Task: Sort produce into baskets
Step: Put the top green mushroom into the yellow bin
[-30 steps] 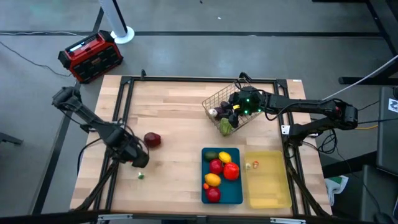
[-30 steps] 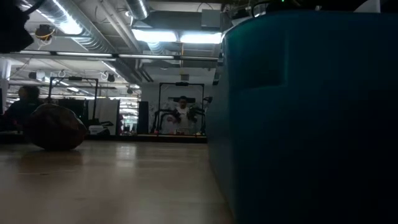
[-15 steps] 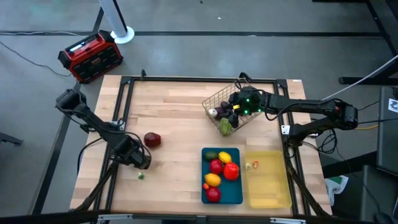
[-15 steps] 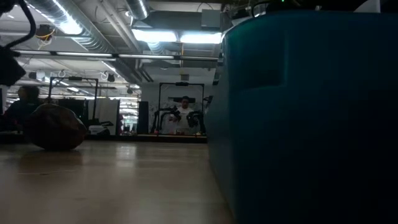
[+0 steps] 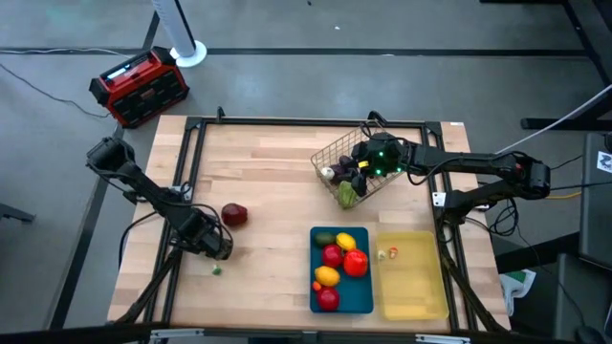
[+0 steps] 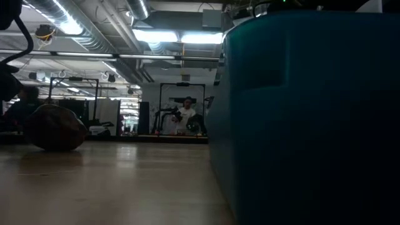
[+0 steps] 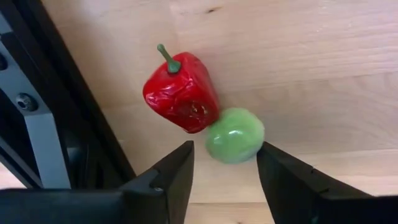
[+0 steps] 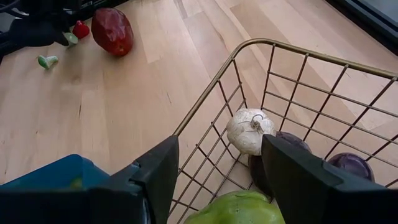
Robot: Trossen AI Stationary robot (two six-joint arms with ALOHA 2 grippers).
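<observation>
My left gripper (image 7: 225, 163) points down at the table's near left, open. Between its fingertips lies a small round green piece of produce (image 7: 235, 135), and beside that a small red pepper (image 7: 180, 93); both rest on the wood. A dark red piece (image 5: 233, 214) and a tiny green piece (image 5: 217, 269) lie close by. My right gripper (image 8: 219, 163) hangs open over the wire basket (image 8: 292, 74), which holds white, purple and green produce. The blue tray (image 5: 316, 287) holds several pieces. The yellow tray (image 5: 421, 287) holds two small pieces. My left gripper comes from above, and its fingers (image 7: 177, 171) stand on either side of the round green piece. One fingertip overlaps that piece's edge (image 7: 258, 142) in the wrist view. Whether it touches, I cannot tell.
A red-and-black box (image 5: 139, 86) stands on the floor beyond the table's far left corner. The black frame rail (image 5: 186, 182) runs along the left edge next to my left arm. Bare wood lies between the dark red piece and the basket.
My left gripper has gone down toward the table, over the small red pepper and the round green piece, and a little toward the near edge. The produce has stayed where it was.
</observation>
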